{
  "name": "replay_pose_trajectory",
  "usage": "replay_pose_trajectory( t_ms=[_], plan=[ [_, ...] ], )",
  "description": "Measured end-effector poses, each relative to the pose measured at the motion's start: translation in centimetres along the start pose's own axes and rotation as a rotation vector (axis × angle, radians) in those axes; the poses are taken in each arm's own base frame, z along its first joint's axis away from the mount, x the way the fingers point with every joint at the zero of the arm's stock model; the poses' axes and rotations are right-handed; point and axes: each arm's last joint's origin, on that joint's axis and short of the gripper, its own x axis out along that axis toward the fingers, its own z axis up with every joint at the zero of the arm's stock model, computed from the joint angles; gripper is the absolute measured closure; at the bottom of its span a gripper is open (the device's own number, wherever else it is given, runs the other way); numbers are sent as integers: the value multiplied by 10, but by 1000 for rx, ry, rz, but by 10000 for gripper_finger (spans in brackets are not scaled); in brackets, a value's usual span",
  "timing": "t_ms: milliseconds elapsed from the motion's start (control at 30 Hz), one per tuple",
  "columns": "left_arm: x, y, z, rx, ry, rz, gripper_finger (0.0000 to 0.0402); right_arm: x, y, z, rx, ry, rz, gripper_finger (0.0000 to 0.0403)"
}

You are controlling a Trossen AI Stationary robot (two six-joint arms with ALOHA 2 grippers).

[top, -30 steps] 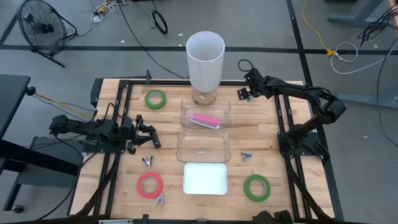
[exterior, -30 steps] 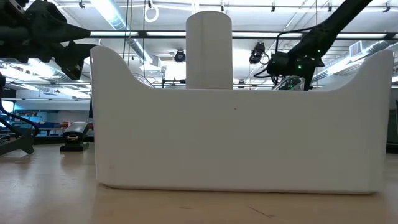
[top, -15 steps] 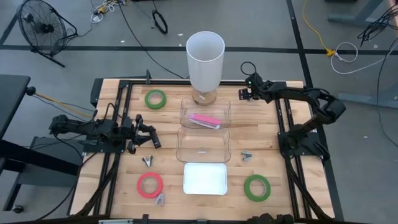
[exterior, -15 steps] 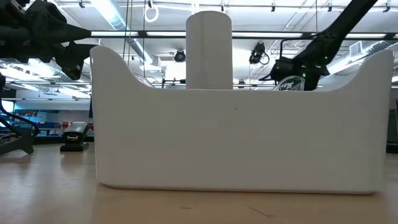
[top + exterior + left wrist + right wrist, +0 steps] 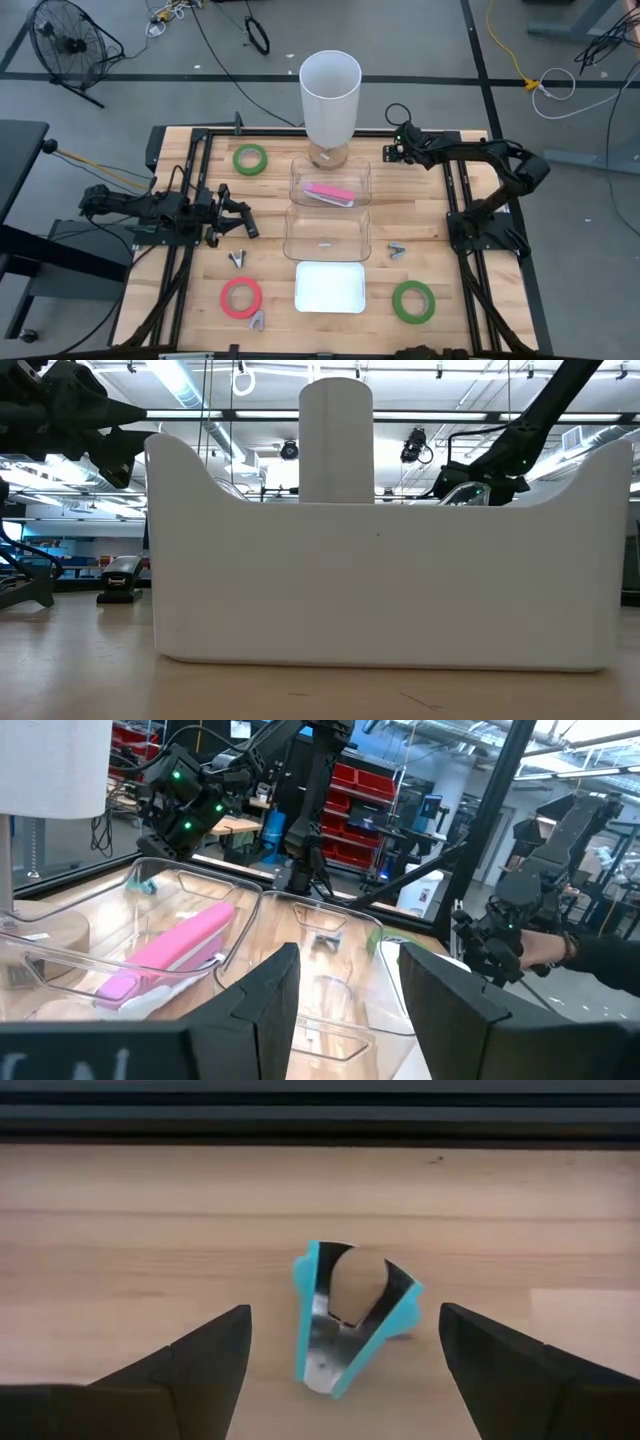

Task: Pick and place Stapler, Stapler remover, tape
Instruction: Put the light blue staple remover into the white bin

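right gripper point(image 5: 340, 1380) hangs over the far right of the table point(image 5: 430, 215), fingers point(image 5: 180, 1365) spread wide; blue staple remover point(image 5: 350, 1320) lies on bare wood between them, untouched. left gripper point(image 5: 235, 215) waits at the table's left, fingers partly apart, empty. pink stapler point(image 5: 330, 194) lies in the far clear bin point(image 5: 300, 170).

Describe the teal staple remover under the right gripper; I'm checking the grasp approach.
The teal-handled staple remover with shiny metal jaws lies flat on the bare wooden table, its two plastic wings spread in a V. Nothing touches it: the open right gripper hangs above, one dark finger on each side.
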Motion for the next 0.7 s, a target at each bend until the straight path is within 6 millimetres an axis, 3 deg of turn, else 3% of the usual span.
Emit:
replay_pose_trajectory(
  t_ms=[433, 567, 700],
  plan=[
    [0, 0, 0, 1, 2, 0, 225, 10, 9, -10, -23, -16, -52, 91],
    [0, 0, 0, 1, 3, 1, 225, 10, 9, -10, -22, -16, -52, 140],
    [0, 0, 0, 1, 3, 1, 225, 10, 9, -10, -23, -13, -48, 220]
  ],
)
